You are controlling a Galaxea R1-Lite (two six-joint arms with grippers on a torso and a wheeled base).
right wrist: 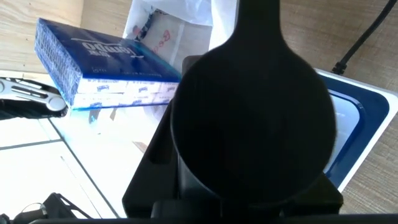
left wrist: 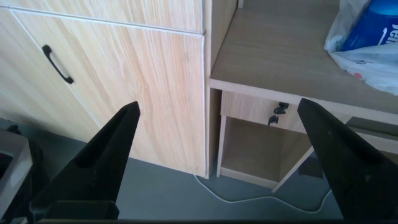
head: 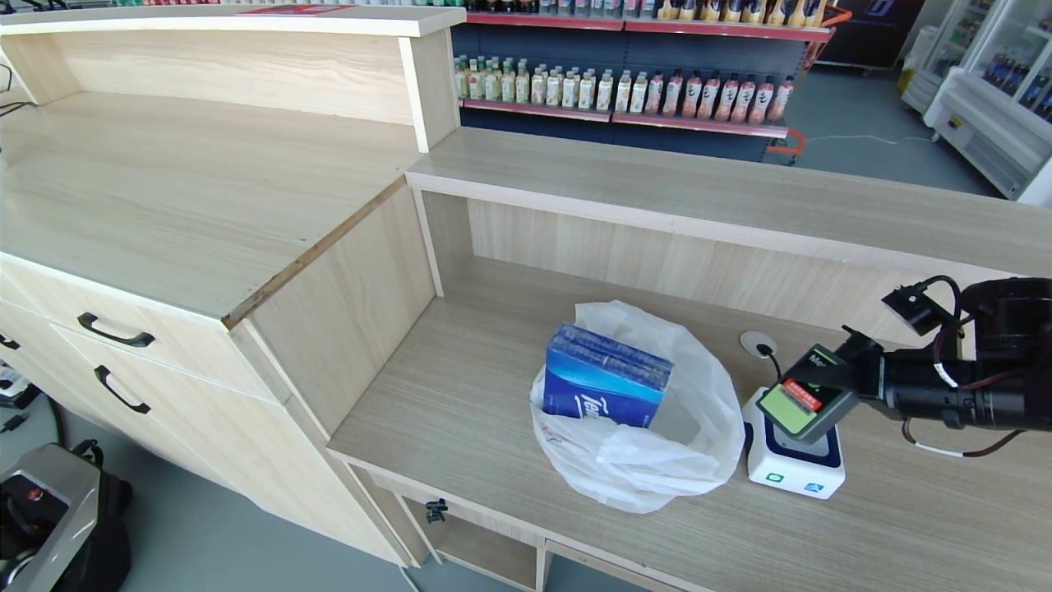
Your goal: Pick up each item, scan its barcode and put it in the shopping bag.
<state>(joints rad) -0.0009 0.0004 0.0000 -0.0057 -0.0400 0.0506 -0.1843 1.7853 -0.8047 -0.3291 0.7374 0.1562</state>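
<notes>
One small green-and-black box (head: pixel 801 403) is sitting in my right gripper (head: pixel 846 374), whose fingers are gripping its far end. I am holding it tilted just above the scanner (head: pixel 797 475), its low corner hanging over the blue window. I cannot tell whether it is touching.

I am judging this to be the scan step. To do it well, I am thinking the barcode face should be pointing down at the window, close over it and roughly flat, and I should be holding it steady. I cannot tell which face is carrying the code, so a slow roll of the wrist over the scanner may be called for. I am also minding the cable (head: pixel 768 352) plugged in just behind the scanner.

Just left of the scanner, the bag (head: pixel 657 473) is lying open on the counter (head: pixel 444 411), with a blue tissue pack (head: pixel 604 382) already standing in it. Room is showing between the pack and the bag wall nearer the scanner, and that looks to me the likely spot for the box.

Well left of the scanner and below counter height, my left gripper (left wrist: pixel 219 104) is hanging wide open and empty in front of the cabinet (left wrist: pixel 155 93).
</notes>
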